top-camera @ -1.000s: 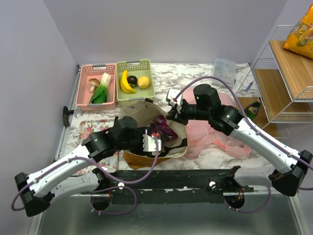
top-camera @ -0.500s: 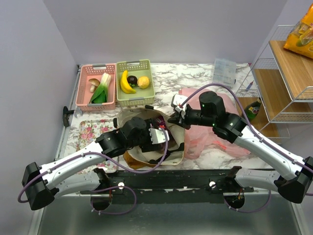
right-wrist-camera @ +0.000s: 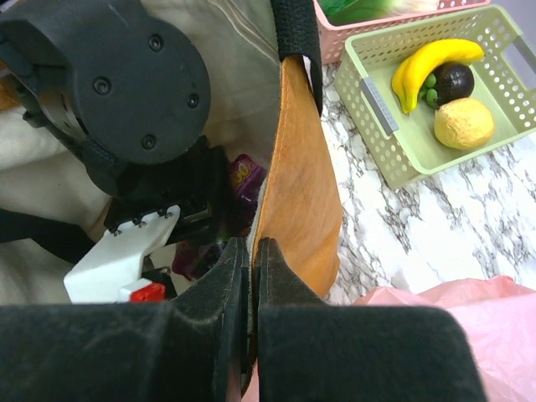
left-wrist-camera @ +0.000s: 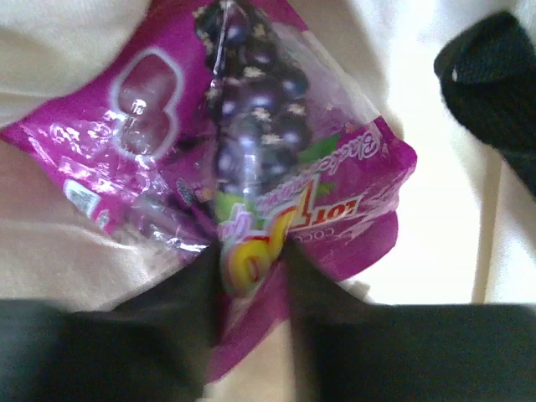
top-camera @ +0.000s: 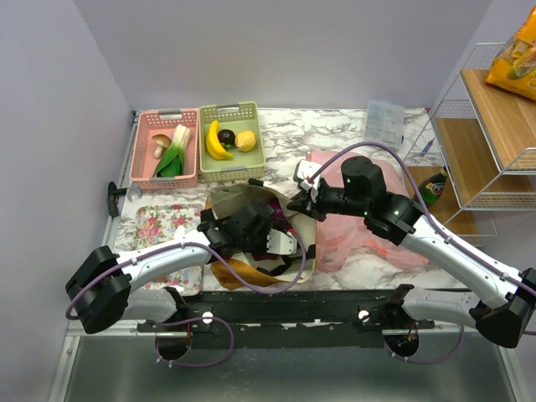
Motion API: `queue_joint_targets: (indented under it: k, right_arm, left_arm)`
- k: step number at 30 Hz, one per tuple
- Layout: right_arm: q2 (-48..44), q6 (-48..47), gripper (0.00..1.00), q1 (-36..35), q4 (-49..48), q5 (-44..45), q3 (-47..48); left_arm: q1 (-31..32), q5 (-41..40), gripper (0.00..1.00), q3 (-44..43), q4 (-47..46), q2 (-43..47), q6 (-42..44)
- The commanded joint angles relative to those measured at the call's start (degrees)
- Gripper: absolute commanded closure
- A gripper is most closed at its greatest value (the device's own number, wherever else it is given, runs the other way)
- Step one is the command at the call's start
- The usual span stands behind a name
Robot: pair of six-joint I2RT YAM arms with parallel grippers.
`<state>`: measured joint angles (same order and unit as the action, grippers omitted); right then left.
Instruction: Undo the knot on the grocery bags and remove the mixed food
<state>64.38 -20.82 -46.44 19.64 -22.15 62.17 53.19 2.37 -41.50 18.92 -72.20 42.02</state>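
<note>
The mustard-yellow tote (top-camera: 251,272) lies open at the table's front middle, its cream lining showing. My left gripper (top-camera: 283,243) is inside it, shut on the purple packet (left-wrist-camera: 243,167), pinching its lower edge (left-wrist-camera: 251,264). My right gripper (top-camera: 295,203) is shut on the tote's rim (right-wrist-camera: 297,193), holding the mouth open; the purple packet (right-wrist-camera: 243,180) and the left wrist (right-wrist-camera: 117,84) show inside. The pink plastic bag (top-camera: 368,230) lies crumpled under the right arm. The leek (top-camera: 173,153) and mushroom (top-camera: 159,144) are in the pink basket; the banana (top-camera: 216,141), dark fruit (top-camera: 226,136) and lemon (top-camera: 245,140) are in the green basket.
The pink basket (top-camera: 167,117) and green basket (top-camera: 231,110) stand at the back left. A floral tray (top-camera: 159,226) lies under the left arm. A clear box (top-camera: 385,121) sits at the back. A wire shelf (top-camera: 490,134) with an orange packet (top-camera: 519,59) stands at the right.
My left arm has pushed further right and down into the tote and closed on the purple packet. My right gripper stayed nearly still, shut on the tote rim.
</note>
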Motion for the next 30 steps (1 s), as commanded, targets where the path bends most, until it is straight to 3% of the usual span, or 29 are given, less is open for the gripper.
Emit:
queue_joint_targets:
  k: [1, 6, 13, 15, 17, 19, 21, 27, 30]
  right_arm:
    - [-0.09, 0.17, 0.99, -0.23, -1.66, 1.06, -1.19]
    - [1.87, 1.06, 0.99, -0.27, -3.00, 3.63, -0.05]
    - [5.38, 5.97, 0.99, -0.15, -3.70, 5.22, 6.17]
    - [5.67, 7.37, 0.90, -0.19, -3.85, 5.55, 7.88]
    - [6.01, 8.40, 0.68, -0.15, -3.99, 6.03, 9.73]
    - [6.14, 8.37, 0.38, -0.15, -3.89, 6.66, 11.55]
    - [5.87, 7.80, 0.25, -0.15, -3.85, 7.75, 13.20]
    - [2.47, 2.01, 0.15, -0.15, -1.01, 6.56, 16.31]
    - [0.77, -0.70, 0.12, -0.19, 2.63, 3.98, 18.34]
  left_arm:
    - [-0.14, 5.00, 0.96, -0.82, 5.21, 3.99, 2.07]
    - [-2.75, 16.64, 1.00, -7.90, 10.39, 16.63, -2.35]
    - [-14.05, 34.91, 1.00, -26.41, 26.71, 17.15, -9.80]
    - [-16.67, 39.46, 1.00, -31.50, 30.55, 15.73, -11.05]
    - [-18.56, 42.46, 1.00, -36.21, 33.47, 13.93, -13.18]
    - [-20.83, 45.73, 1.00, -40.26, 35.60, 12.05, -15.71]
    - [-22.91, 47.43, 1.00, -42.16, 35.65, 10.94, -19.19]
    - [-28.89, 52.65, 1.00, -41.73, 27.57, 10.35, -33.85]
    - [-30.34, 50.27, 1.00, -40.93, 22.14, 10.39, -41.45]
